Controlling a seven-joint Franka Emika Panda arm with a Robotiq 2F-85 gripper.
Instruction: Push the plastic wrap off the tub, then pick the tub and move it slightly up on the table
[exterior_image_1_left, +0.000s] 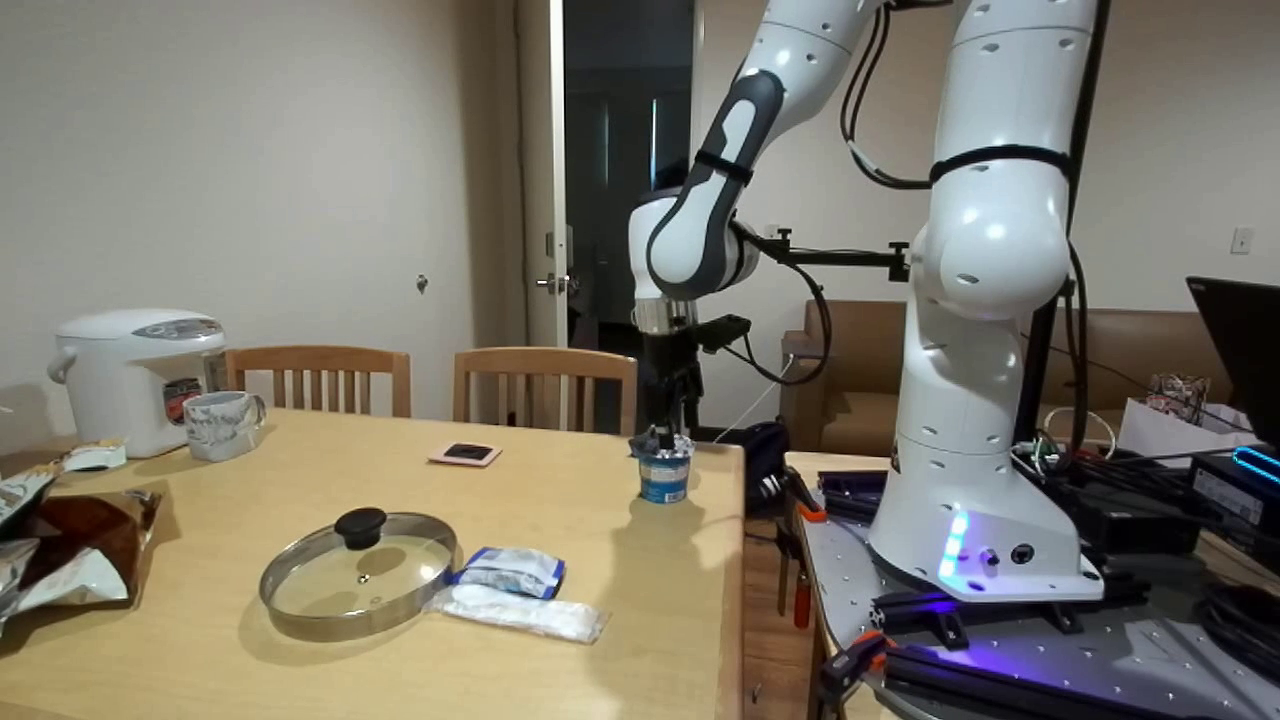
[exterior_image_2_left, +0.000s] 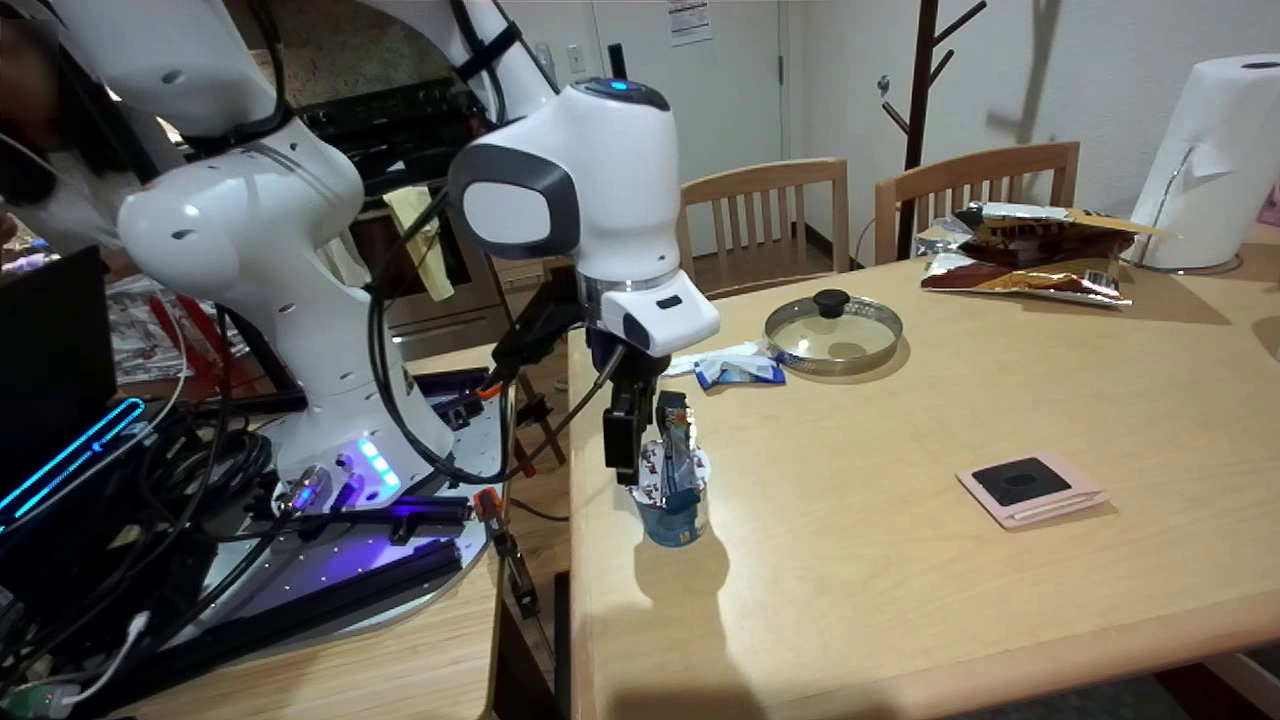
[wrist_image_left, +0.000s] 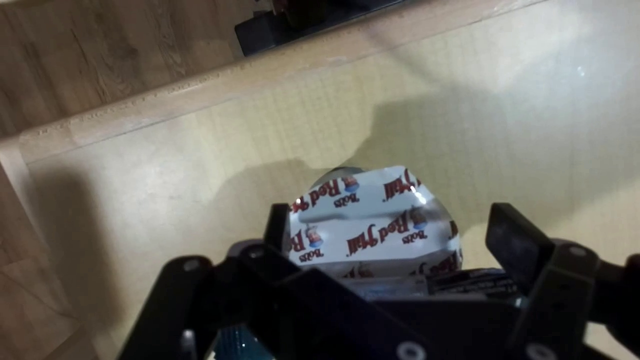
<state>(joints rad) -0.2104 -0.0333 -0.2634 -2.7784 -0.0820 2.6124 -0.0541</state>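
Note:
A small blue tub (exterior_image_1_left: 664, 480) with a peeled, creased foil lid stands upright near the table's edge; it also shows in an exterior view (exterior_image_2_left: 672, 524). In the wrist view its white printed foil lid (wrist_image_left: 372, 227) lies between the fingers. A shiny blue-teal plastic wrap (exterior_image_2_left: 680, 455) stands up across the tub's top; part of it shows in the wrist view (wrist_image_left: 470, 281), partly hidden by the gripper. My gripper (wrist_image_left: 391, 220) is open, just above the tub. The left finger is beside the lid's edge; the right finger is apart from it. Contact with the wrap cannot be told.
A pink wallet-like item (exterior_image_2_left: 1030, 490), a glass lid (exterior_image_1_left: 360, 580), a blue-white packet (exterior_image_1_left: 512, 572) and a clear plastic packet (exterior_image_1_left: 525, 612) lie on the table (exterior_image_1_left: 560, 500). A mug (exterior_image_1_left: 222, 425), a white water boiler (exterior_image_1_left: 140, 380) and snack bags (exterior_image_2_left: 1030, 260) stand farther off.

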